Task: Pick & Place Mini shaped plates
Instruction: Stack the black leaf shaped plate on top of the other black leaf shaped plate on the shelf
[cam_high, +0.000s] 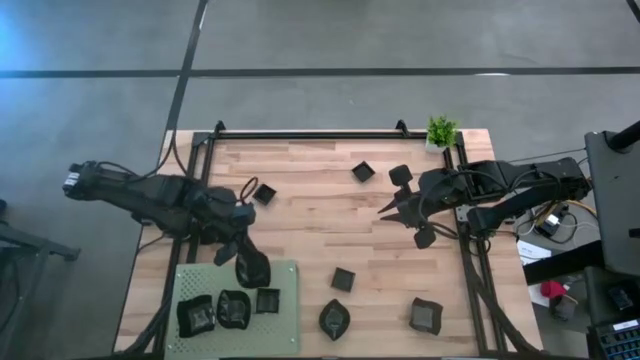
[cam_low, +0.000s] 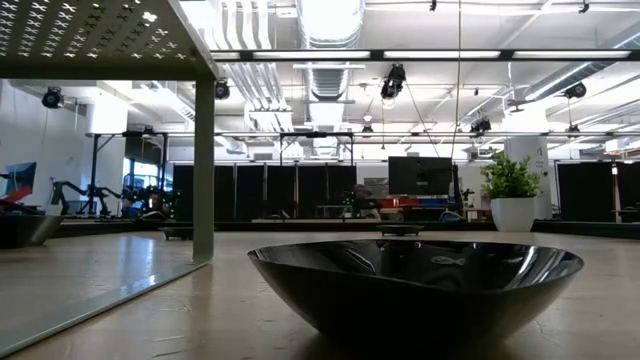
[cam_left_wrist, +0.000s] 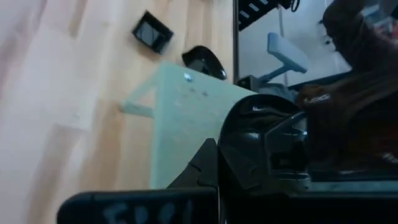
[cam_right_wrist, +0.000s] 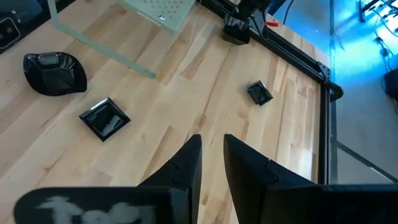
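Overhead, my left gripper (cam_high: 250, 268) is hanging over the far edge of the light green stand (cam_high: 285, 335), clamped on a dark, rounded mini plate (cam_high: 254, 267). My left wrist camera is showing what that view hides: the glossy black plate (cam_left_wrist: 267, 146) is sitting right against my fingers (cam_left_wrist: 199, 168), filling much of the frame, with the stand (cam_left_wrist: 180, 118) beneath.

Three more plates are lying in a row on the stand: a square one (cam_high: 196, 315), a rounder one (cam_high: 234, 308) and a small square one (cam_high: 268, 300). Others are scattered on the wooden table (cam_high: 300, 190): a leaf-like plate (cam_high: 334, 318), a square plate (cam_high: 425, 315), a small one (cam_high: 343, 280) mid-table, and further ones near the far rail (cam_high: 265, 193) (cam_high: 363, 172).

My right gripper (cam_high: 388, 210) is waiting over the table's right side; its wrist camera is showing the fingers (cam_right_wrist: 186, 165) slightly parted with nothing between them, above bare wood.

Only the low camera is showing one dish (cam_low: 415, 285) side-on, a shallow glossy bowl, with the potted plant (cam_low: 512, 195) behind it.
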